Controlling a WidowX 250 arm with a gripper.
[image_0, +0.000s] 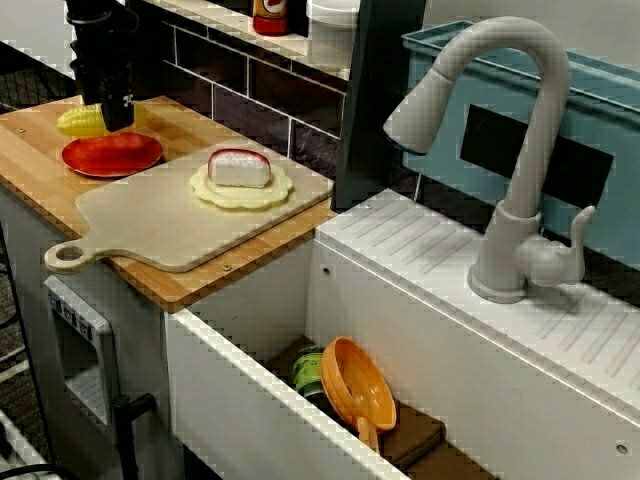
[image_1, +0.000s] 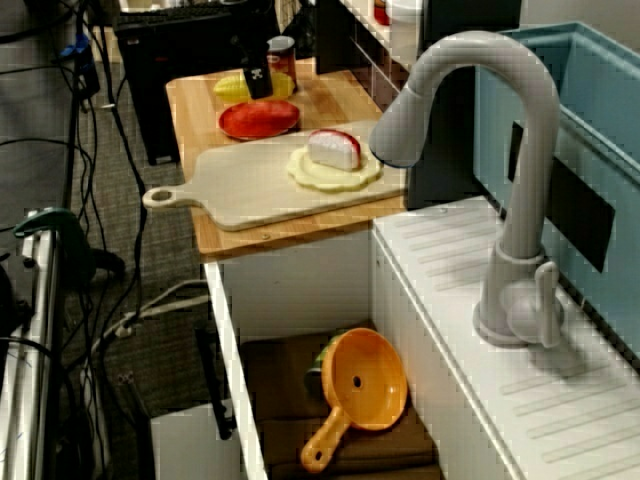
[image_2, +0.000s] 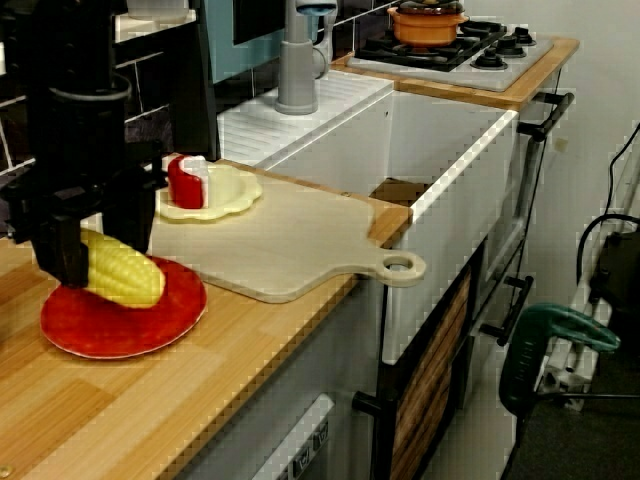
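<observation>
In the view from the counter end, nearest on the butcher-block wooden counter (image_2: 200, 400) lies a round red plate (image_2: 100, 330). Over the plate, a yellow corn cob (image_2: 125, 275) is tilted, its far end low above the plate's surface. The black gripper (image_2: 95, 262) comes down from above with its fingers closed on the cob's left end, one finger in front of it and one behind. This grasp shows in the other two views too. In the view over the sink and the view from the faucet end, a fingertip shows in front of the cob, and the cob shows only as yellow behind the plate. Just past the plate lies a pale wooden cutting board with a ring handle (image_2: 290, 250). On it sits a scalloped cream dish (image_2: 235, 195) carrying a red-and-white toy food piece (image_2: 187, 180). Farther on are the deep white sink (image_2: 440, 160) and the grey curved faucet (image_2: 297, 60), whose top is cut off in the counter-end view. Farthest is a stovetop (image_2: 480, 55) with an orange pot (image_2: 428, 22), which no other view shows. Only the other two views look down into the basin, where an orange strainer (image_1: 365, 380) lies against a green object (image_0: 310, 370).
</observation>
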